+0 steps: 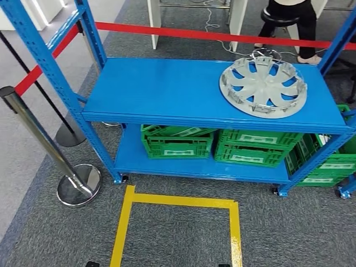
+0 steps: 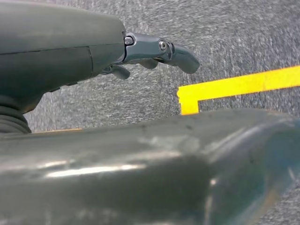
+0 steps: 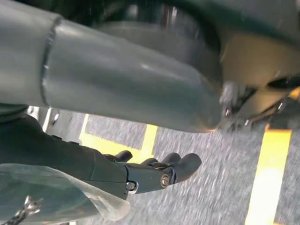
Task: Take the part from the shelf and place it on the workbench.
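Blue shelf (image 1: 168,92), wheel cover (image 1: 263,86) on top, whole rim in view, both hands' fingers (image 2: 169,49) loosely spread, empty

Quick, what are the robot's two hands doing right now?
Left hand: open, holding nothing.
Right hand: open, holding nothing.

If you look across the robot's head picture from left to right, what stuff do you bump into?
Silver stanchion post → yellow floor tape square → left green crate → second green crate → grey hubcap on the blue shelf → green crates at the far right.
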